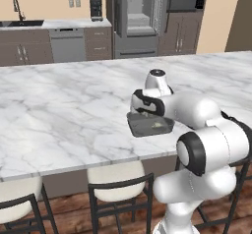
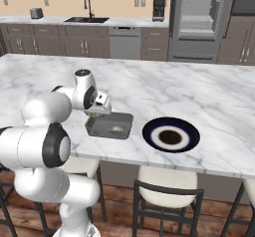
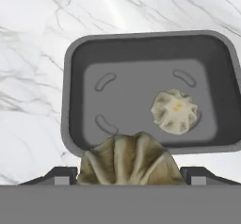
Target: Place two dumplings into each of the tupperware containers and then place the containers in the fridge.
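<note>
Gripper jaws clamp a dumpling above the near edge of the grey container, ready to release beside the first dumpling.

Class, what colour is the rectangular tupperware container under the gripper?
Dark grey, seen best in the hand view: the container has one dumpling lying inside.

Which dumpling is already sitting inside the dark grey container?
The smaller-looking dumpling, lying on the floor of the dark grey container. The other dumpling sits between the gripper fingertips, above the container's near rim.
</note>
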Motion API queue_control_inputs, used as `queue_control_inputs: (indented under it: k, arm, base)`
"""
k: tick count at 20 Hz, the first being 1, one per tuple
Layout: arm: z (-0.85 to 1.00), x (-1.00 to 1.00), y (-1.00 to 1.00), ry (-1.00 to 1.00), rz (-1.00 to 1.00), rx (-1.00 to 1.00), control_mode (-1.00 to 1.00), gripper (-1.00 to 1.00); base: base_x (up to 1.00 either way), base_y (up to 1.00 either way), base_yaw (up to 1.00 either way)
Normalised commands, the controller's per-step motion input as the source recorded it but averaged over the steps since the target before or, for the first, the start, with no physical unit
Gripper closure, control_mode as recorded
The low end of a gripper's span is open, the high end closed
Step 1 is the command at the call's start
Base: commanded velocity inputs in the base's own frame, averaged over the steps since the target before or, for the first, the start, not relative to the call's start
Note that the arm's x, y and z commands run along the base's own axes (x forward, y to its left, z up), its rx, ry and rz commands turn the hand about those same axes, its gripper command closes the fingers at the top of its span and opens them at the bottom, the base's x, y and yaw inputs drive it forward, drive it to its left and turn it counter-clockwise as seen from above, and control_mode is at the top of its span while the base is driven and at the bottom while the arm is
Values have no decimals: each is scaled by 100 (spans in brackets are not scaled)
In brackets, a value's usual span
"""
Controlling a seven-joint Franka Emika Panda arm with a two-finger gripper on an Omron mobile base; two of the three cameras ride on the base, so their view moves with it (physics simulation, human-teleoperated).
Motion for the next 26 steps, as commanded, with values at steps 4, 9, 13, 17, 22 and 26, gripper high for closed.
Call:
queue_control_inputs:
  k: [4,9,13,17,22,26]
  arm:
    - [-55,24,0,1,0,2,-100,100]
    - [-56,24,0,0,0,4,-100,100]
    - [-29,41,0,0,0,1,-100,100]
    - [-13,24,0,0,0,0,-100,100]
    - [-12,19,0,0,0,0,-100,100]
    - [-20,19,0,0,0,0,-100,100]
  base:
    - [0,0,0]
    - [0,0,0]
    - [0,0,0]
    - [0,0,0]
    - [0,0,0]
    - [0,0,0]
